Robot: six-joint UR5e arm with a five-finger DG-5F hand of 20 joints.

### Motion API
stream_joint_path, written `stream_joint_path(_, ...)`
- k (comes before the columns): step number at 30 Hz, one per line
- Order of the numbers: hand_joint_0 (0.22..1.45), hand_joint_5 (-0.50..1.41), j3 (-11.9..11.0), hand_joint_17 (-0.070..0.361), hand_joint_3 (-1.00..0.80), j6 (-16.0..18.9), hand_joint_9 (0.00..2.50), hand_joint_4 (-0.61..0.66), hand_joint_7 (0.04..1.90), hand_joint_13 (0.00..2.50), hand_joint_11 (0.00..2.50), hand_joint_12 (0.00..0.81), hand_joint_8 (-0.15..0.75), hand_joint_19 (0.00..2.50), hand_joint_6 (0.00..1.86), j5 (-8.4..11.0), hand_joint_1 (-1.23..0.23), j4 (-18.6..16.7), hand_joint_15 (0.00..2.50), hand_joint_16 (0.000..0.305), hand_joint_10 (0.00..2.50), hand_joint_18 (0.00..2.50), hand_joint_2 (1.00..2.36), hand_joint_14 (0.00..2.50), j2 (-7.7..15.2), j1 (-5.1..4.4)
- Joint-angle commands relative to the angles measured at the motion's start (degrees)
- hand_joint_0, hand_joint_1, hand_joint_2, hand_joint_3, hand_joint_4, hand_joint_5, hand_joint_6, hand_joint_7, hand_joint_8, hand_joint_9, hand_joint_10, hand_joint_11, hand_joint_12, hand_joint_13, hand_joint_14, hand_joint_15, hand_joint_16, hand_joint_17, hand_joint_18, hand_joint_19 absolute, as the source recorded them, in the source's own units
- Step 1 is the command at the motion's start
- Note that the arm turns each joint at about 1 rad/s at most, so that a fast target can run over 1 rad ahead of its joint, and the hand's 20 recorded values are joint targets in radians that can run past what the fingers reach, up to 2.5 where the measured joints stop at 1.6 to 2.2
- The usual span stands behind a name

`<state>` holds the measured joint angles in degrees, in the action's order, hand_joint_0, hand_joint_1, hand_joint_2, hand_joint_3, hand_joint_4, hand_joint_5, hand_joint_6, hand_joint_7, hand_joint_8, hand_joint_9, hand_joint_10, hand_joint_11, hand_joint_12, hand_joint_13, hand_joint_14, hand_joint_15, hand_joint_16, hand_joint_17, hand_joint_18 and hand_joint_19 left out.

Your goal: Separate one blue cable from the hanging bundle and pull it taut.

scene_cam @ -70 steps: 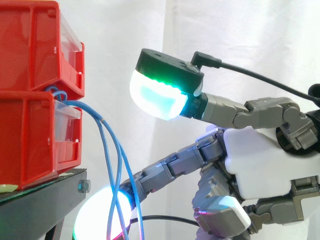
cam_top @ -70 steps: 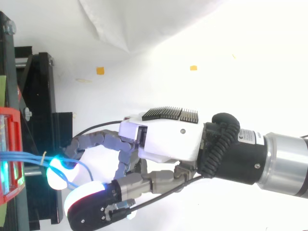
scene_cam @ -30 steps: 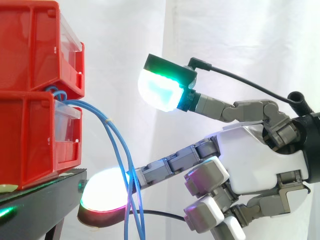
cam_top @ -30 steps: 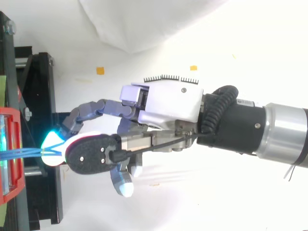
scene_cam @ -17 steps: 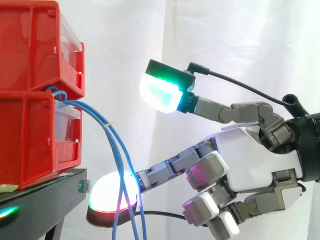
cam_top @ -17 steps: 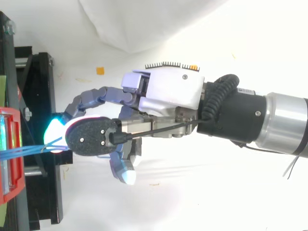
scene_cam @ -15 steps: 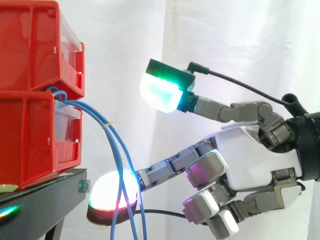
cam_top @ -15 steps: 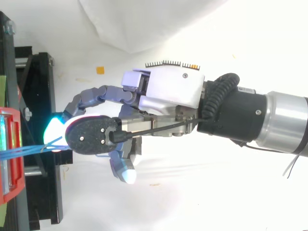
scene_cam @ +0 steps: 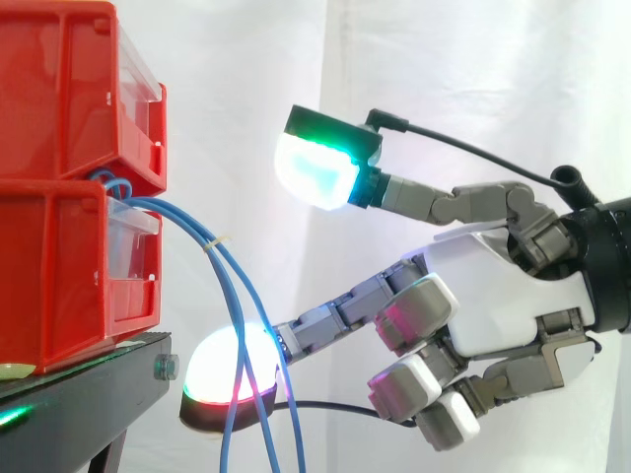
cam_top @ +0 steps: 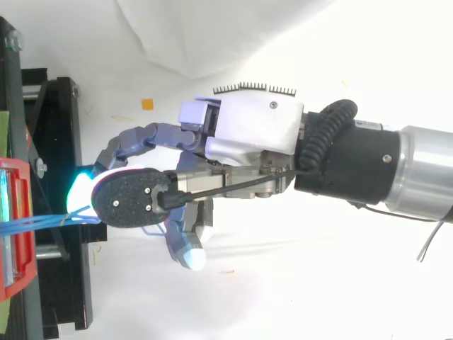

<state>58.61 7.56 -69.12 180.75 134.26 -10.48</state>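
At nine o'clock of your spread hand [scene_cam: 503, 305], one pad [scene_cam: 212, 370] perhaps touches several blue cables [scene_cam: 209, 239]. Pulling could drag all.

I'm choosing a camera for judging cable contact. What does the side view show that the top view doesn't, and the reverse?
Side view: the red bins stacked one on the other, and the blue cables, bound by a small tie, dropping in front of one glowing fingertip while the thumb sits well above. Top view: the arm's silver wrist and a small orange mark near the black stand. Both: the hand, the cables reaching that fingertip, and the stand.
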Motion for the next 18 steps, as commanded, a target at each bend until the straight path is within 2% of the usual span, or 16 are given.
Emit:
stream_joint_path(1,0.37,-0.16,-0.16,0.221,-0.5,-0.18,1.59,0.25,0.74,1.37,0.81,0.421,0.335,0.52,0.5,-0.13,-0.38,0.48,0.77,0.098,0.03,1.33,1.0,0.03,-0.49,0.02)
stream_joint_path(7,0.37,-0.16,-0.16,0.223,-0.5,-0.71,1.59,0.25,0.74,1.37,0.81,0.427,0.34,0.51,0.5,-0.13,-0.39,0.57,0.79,0.099,0.03,1.32,1.0,0.03,-0.76,-0.33)
stream_joint_path(18,0.36,-0.16,-0.07,0.222,-0.5,-1.23,1.58,0.25,0.74,1.36,0.8,0.422,0.337,0.51,0.5,0.22,-0.4,-0.49,0.77,0.099,0.03,1.32,1.0,0.03,-0.67,-0.33)
